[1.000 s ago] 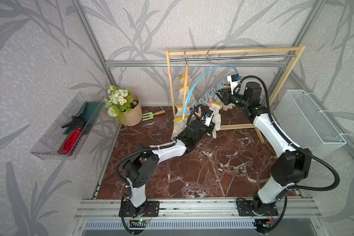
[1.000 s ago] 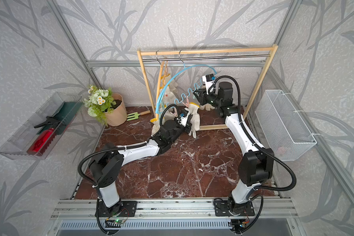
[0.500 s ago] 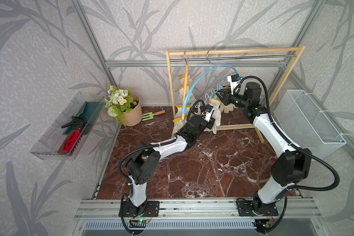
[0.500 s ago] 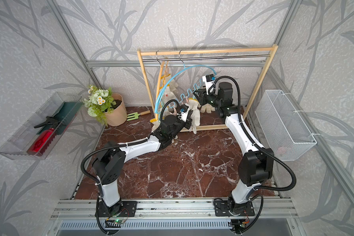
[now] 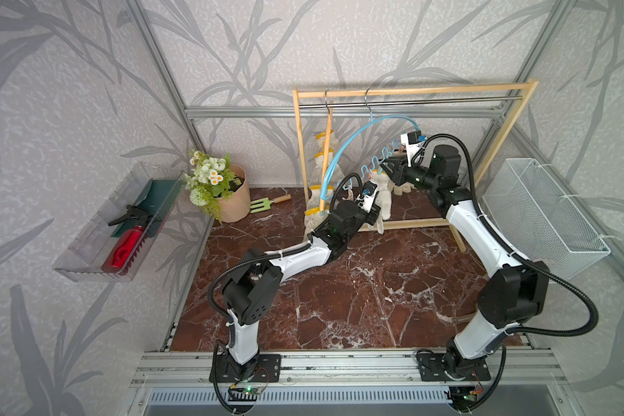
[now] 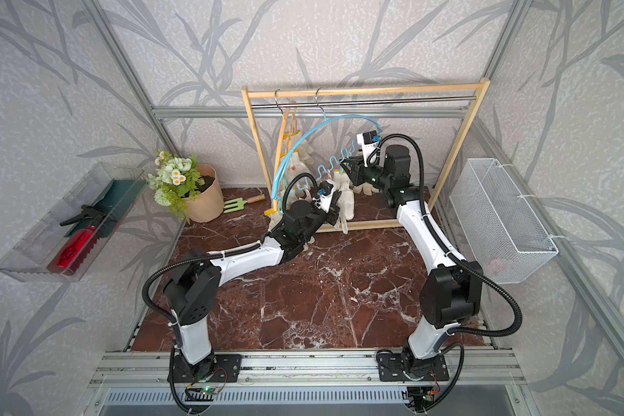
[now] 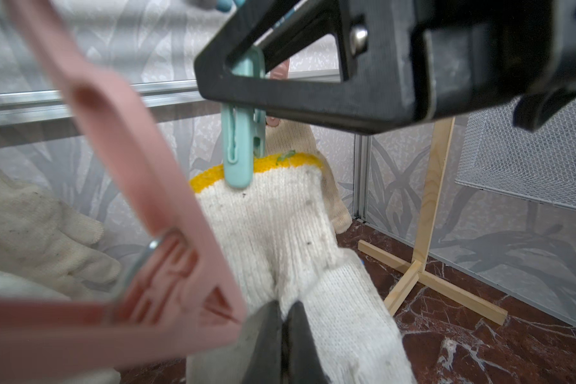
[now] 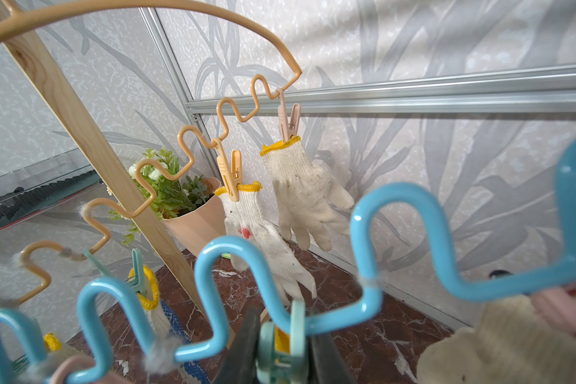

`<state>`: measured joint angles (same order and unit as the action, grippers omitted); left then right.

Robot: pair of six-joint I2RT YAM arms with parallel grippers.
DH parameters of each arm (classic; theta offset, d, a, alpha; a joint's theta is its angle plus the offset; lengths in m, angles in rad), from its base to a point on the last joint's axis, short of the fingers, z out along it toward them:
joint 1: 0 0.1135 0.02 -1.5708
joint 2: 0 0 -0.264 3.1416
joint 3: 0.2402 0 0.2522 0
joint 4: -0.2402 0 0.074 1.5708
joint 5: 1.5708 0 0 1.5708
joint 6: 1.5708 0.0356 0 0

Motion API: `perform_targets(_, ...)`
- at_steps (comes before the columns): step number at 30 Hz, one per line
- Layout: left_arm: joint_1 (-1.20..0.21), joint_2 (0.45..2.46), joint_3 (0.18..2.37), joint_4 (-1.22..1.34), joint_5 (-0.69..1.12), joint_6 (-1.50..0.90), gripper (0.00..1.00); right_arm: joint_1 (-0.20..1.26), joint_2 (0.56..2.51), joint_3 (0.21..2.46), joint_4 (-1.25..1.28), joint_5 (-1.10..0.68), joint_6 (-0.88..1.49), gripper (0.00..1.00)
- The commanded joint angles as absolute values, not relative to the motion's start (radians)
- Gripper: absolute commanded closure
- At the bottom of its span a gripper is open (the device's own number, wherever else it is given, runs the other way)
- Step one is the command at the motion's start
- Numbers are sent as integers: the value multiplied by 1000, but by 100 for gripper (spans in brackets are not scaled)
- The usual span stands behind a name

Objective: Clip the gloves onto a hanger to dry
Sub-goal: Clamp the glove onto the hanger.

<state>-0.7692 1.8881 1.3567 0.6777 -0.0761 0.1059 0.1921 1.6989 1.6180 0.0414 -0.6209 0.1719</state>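
Where its two black fingers (image 7: 263, 342) press together, the left hand (image 7: 281, 335) pinches the ribbed body of an off-white knitted cotton glove (image 7: 280, 232) with a yellow cuff (image 7: 296, 162), hanging just below the wavy blue wire hanger (image 8: 396, 196). The right hand (image 8: 281, 349) is clamped on a smooth teal plastic peg (image 7: 238, 146) hung on that hanger, its tip over the cuff. Two more speckled gloves (image 8: 300, 186) hang beyond the hanger.

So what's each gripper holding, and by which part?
Left gripper: glove, by its body below the cuff. Right gripper: teal clip, at its upper end.
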Motion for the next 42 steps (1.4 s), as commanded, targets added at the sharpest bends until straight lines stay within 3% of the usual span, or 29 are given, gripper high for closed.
perform_targets(1,-764,1899,1404,734,-69,123,100,195,1672,1608,85,-643,181,77)
perform_targets(11,-764,1907,1422,727,-64,117,100,195,1670,1606,84,-639,177,76)
perform_targets(19,-765,1902,1376,722,-67,100,100,195,1659,1589,90,-615,177,44)
perform_targets(22,-767,1893,1353,714,-65,85,91,195,1639,1556,112,-586,178,42)
perform_targets(24,-769,1885,1335,715,-59,74,76,195,1624,1535,123,-568,179,40)
perform_targets(31,-807,1832,1258,696,-65,32,46,184,1565,1455,156,-520,188,38)
perform_targets(36,-877,1768,1194,634,-110,12,33,178,1496,1356,186,-471,193,35)
perform_targets(42,-975,1632,1119,457,-185,-32,30,175,1393,1215,204,-389,191,32)
